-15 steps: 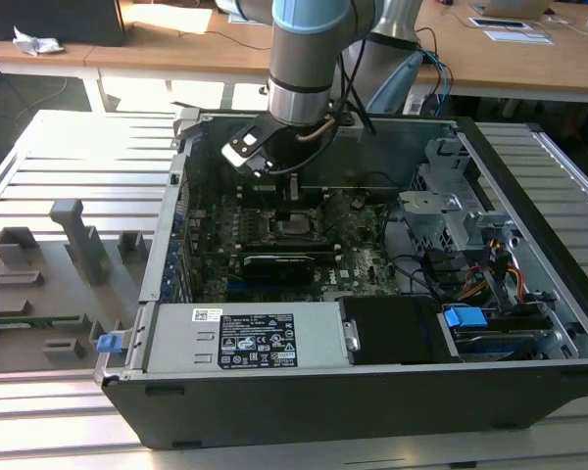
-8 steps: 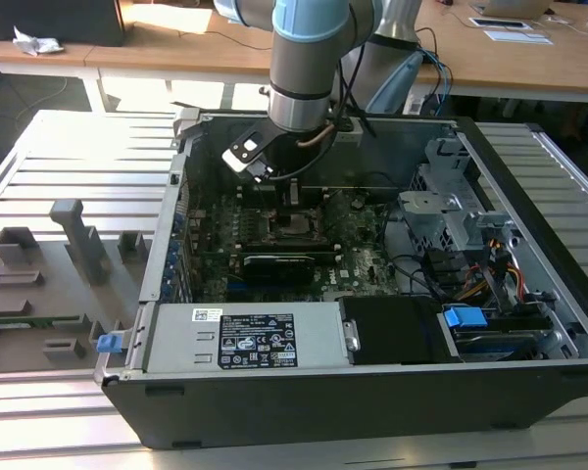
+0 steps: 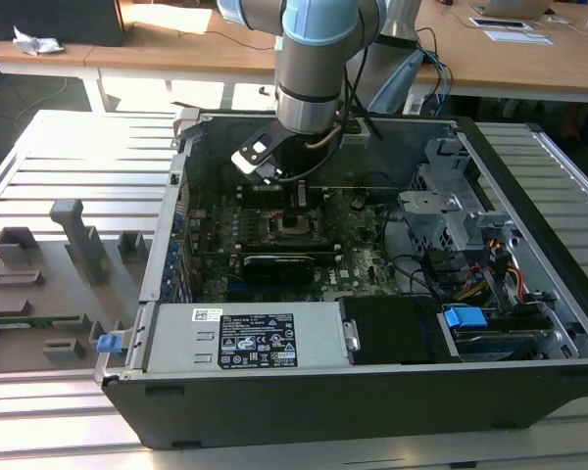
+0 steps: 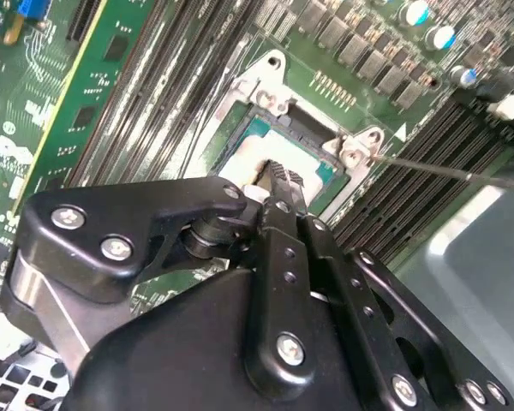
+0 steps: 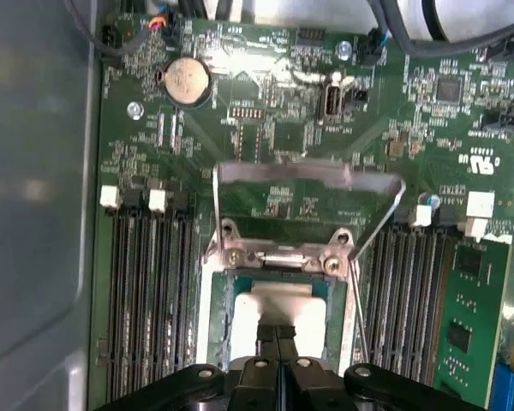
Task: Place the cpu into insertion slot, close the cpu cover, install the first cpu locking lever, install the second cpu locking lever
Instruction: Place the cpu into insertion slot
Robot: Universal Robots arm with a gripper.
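From my console I see the jaws brought fully together, with only a hairline seam between them and nothing clamped. Their tips stand over the middle of the small flat square cpu with the pale silvery top [image 5: 278, 304]. I cannot tell whether they touch it. The cpu lies flat inside the square, silver-rimmed insertion slot [image 5: 223, 325].

At the slot's hinge edge, the thin silvery window-frame cpu cover [image 5: 300, 174] is swung open and raised off the slot, with green board showing through its window. A thin silver wire lever [image 5: 357, 308] runs just beside the slot, apart from the cpu. Rows of long black memory sockets [image 5: 146, 291] crowd both flanks of the slot, so there is little room sideways.

In the exterior view the grey-and-blue arm [image 3: 314, 59] reaches straight down onto the slot, inside the open black computer case [image 3: 274, 401] on the slatted metal table [image 3: 78, 137]. A circuit board stands upright near the slot.
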